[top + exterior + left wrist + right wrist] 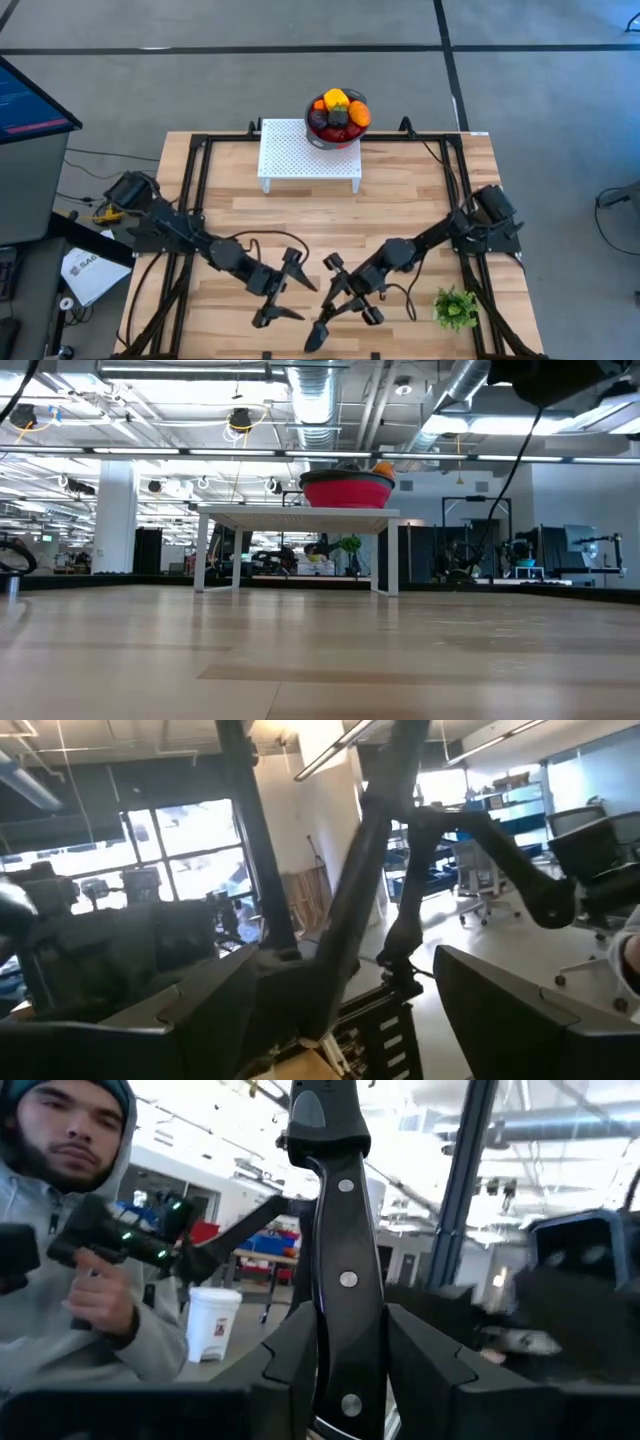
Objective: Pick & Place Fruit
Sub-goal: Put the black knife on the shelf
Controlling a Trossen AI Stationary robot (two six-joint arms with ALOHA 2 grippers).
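Fruit (339, 112): you have the whole visible lot piled in a red bowl (325, 135) at the upper centre of the overhead frame, on the back right corner of a white perforated stand (300, 152). No loose fruit shows on the wooden table (400, 210).

Left gripper (283, 288): lower centre-left of the overhead frame, fingers spread, nothing between them.

Right gripper (345, 300): lower centre, just beside the left one, fingers pinching the black-handled knife (340, 1270) by its riveted handle.

Green sprig (456, 308): lower right, lying apart from both arms.

Status, as a judgement: gathering looks complete, unless the fruit is meant to come out of the bowl. Your knife is not yet put down.

A person (70, 1270) stands beyond the table, holding a device.
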